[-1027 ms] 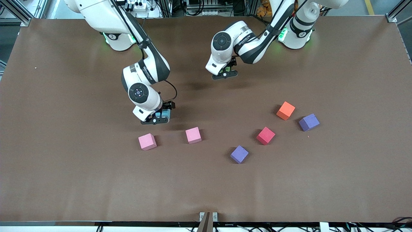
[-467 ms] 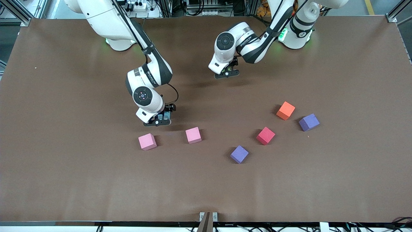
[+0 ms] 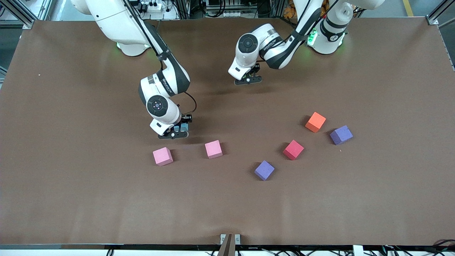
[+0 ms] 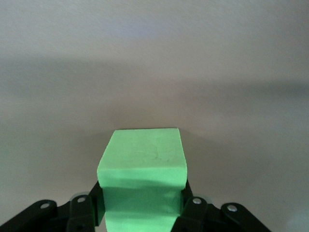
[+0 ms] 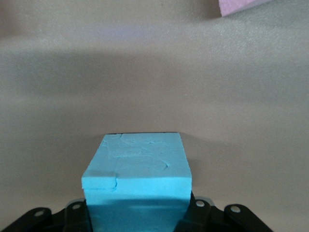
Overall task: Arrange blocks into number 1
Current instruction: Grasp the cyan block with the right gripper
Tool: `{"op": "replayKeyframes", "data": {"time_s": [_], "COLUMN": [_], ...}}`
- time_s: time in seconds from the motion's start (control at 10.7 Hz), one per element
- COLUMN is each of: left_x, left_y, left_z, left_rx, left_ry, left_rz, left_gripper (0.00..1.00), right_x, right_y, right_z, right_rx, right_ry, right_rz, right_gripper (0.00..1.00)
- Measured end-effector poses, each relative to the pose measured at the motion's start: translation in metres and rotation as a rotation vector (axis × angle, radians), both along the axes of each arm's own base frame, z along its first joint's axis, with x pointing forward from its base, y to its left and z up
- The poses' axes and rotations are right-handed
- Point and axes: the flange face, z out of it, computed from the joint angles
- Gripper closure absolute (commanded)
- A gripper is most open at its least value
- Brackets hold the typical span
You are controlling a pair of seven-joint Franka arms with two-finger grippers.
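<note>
My right gripper (image 3: 175, 132) is shut on a light blue block (image 3: 183, 127), low over the table just above the two pink blocks (image 3: 162, 156) (image 3: 213, 149). In the right wrist view the light blue block (image 5: 137, 169) fills the space between the fingers of the right gripper (image 5: 137, 212). My left gripper (image 3: 248, 79), over the table near the arms' bases, is shut on a green block (image 4: 142, 162). The left gripper (image 4: 142, 208) clamps it from both sides. A red block (image 3: 293, 149), an orange block (image 3: 315, 122) and two purple blocks (image 3: 264, 170) (image 3: 341, 134) lie loose toward the left arm's end.
The brown table (image 3: 71, 195) carries only the blocks. A corner of a pink block (image 5: 241, 6) shows in the right wrist view. Both arms reach in from the bases at the top of the front view.
The right gripper has come down open and closed on the light blue block. The left gripper has come down open and closed on the green block.
</note>
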Motion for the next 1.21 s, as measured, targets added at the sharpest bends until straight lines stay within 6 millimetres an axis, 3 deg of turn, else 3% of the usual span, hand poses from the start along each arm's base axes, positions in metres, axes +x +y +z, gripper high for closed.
{"op": "replayKeyframes", "data": {"time_s": [0.19, 0.56, 0.65, 0.75, 0.84, 1.03, 1.21], "left_x": [-0.009, -0.005, -0.004, -0.005, -0.006, -0.004, 0.011], "left_y": [-0.011, -0.023, -0.026, -0.028, -0.029, -0.031, -0.033], "left_z": [0.005, 0.015, 0.014, 0.011, 0.008, 0.004, 0.01], "left_rx": [-0.028, -0.065, -0.07, -0.072, -0.073, -0.081, -0.095], "left_ry": [-0.024, -0.043, -0.041, -0.036, -0.031, -0.029, -0.047], "left_rz": [-0.038, -0.053, -0.054, -0.056, -0.056, -0.051, -0.029], "left_gripper": [1.0, 1.0, 0.96, 0.58, 0.01, 0.0, 0.0], "right_x": [0.006, 0.016, 0.013, 0.008, 0.0, -0.016, -0.023], "right_y": [-0.001, -0.017, -0.022, -0.024, -0.022, -0.008, 0.001], "right_z": [0.017, 0.08, 0.095, 0.107, 0.115, 0.123, 0.124], "right_rx": [0.015, 0.063, 0.071, 0.075, 0.076, 0.073, 0.069], "right_ry": [-0.029, -0.095, -0.106, -0.114, -0.117, -0.115, -0.113], "right_rz": [-0.007, -0.043, -0.067, -0.108, -0.146, -0.194, -0.224], "right_gripper": [0.43, 0.43, 0.43, 0.43, 0.43, 0.43, 0.43]}}
